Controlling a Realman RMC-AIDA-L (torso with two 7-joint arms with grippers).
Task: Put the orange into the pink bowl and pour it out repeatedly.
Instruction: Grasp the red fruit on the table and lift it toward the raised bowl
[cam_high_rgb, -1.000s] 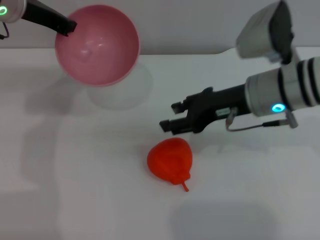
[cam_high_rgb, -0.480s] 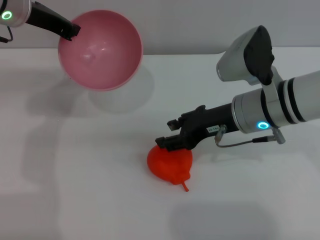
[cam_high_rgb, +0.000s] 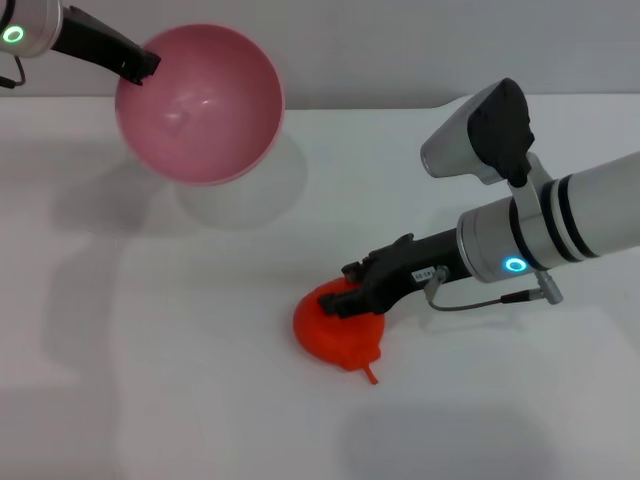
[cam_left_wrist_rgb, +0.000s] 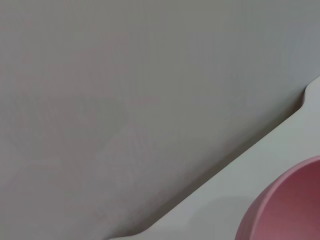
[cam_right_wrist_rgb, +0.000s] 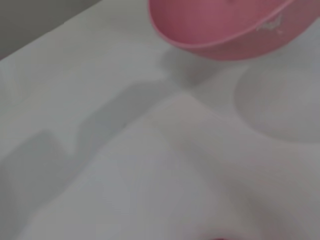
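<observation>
The pink bowl (cam_high_rgb: 200, 100) hangs in the air over the table's far left, tipped so its empty inside faces me. My left gripper (cam_high_rgb: 143, 65) is shut on its rim at the upper left. Part of the bowl also shows in the left wrist view (cam_left_wrist_rgb: 290, 210) and in the right wrist view (cam_right_wrist_rgb: 220, 25). The orange (cam_high_rgb: 335, 335) lies on the white table near the middle front, its small stem pointing toward the front edge. My right gripper (cam_high_rgb: 348, 298) reaches in from the right and rests low on the orange's upper right side.
The white table (cam_high_rgb: 150, 350) spreads across the whole view, and the bowl's shadow falls on it below the bowl. A grey wall (cam_left_wrist_rgb: 125, 100) stands behind the table's back edge. The bulky right forearm (cam_high_rgb: 560, 230) stretches over the table's right half.
My right gripper has come down and to the left from above the table onto the orange. The bowl has shifted slightly in the left gripper's hold. The orange has barely moved.
</observation>
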